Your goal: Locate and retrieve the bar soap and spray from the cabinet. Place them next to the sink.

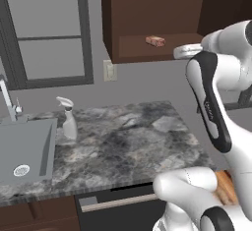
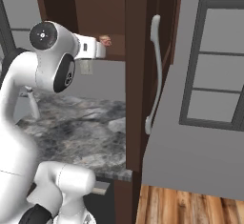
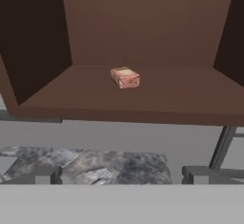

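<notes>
Two dark fingertips [image 3: 42, 174] of my gripper [image 3: 121, 175] rise at the bottom of the hand view, set wide apart and holding nothing. Beyond them and higher sits the bar soap [image 3: 125, 77], alone on the shelf floor of the cabinet [image 3: 143, 27], roughly midway between the side walls and a little back from the front lip. Seen from my hand, it lies almost dead ahead, a touch left of the midline between my fingers, and well apart from them. Its long side runs slightly slantwise across my view, so my fingers look better placed to close over its shorter width. I judge the coming move to be a straight reach forward and up into the open cabinet. Below the shelf lies the marbled counter [image 1: 128, 141]. The spray [image 1: 66, 119] stands there, just beside the sink [image 1: 24, 151].
</notes>
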### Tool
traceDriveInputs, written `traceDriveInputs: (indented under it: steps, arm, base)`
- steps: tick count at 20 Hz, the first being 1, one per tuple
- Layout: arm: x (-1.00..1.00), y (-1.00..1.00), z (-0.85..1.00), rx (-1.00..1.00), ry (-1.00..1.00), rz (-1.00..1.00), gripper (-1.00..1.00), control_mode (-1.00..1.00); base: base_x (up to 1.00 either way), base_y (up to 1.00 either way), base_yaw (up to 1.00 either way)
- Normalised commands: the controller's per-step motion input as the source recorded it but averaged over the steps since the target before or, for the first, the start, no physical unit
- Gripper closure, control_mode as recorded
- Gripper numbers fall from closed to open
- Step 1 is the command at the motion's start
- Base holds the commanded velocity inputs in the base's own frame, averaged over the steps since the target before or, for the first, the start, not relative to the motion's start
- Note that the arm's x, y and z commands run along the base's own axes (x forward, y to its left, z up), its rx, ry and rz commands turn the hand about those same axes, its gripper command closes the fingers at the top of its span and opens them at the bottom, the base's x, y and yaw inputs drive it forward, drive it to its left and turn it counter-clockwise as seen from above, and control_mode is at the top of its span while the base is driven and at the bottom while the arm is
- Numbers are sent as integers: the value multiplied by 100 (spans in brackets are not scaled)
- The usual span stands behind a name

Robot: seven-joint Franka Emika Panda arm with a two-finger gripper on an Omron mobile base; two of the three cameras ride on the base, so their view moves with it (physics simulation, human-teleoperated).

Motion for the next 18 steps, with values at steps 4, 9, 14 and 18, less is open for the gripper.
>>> traceDriveInputs:
  steps: [4, 9, 14, 18]
  arm:
    - [34, 0, 2, -4, 4, 0, -100, -100]
    - [45, 1, -1, 0, 1, 0, -100, -100]
    - [52, 4, -3, 3, 0, 1, -100, -100]
    - [37, 2, 0, 0, 0, 1, -100, -100]
  base:
    - [0, 0, 0]
    - [0, 0, 0]
    - [0, 0, 0]
    - [0, 0, 0]
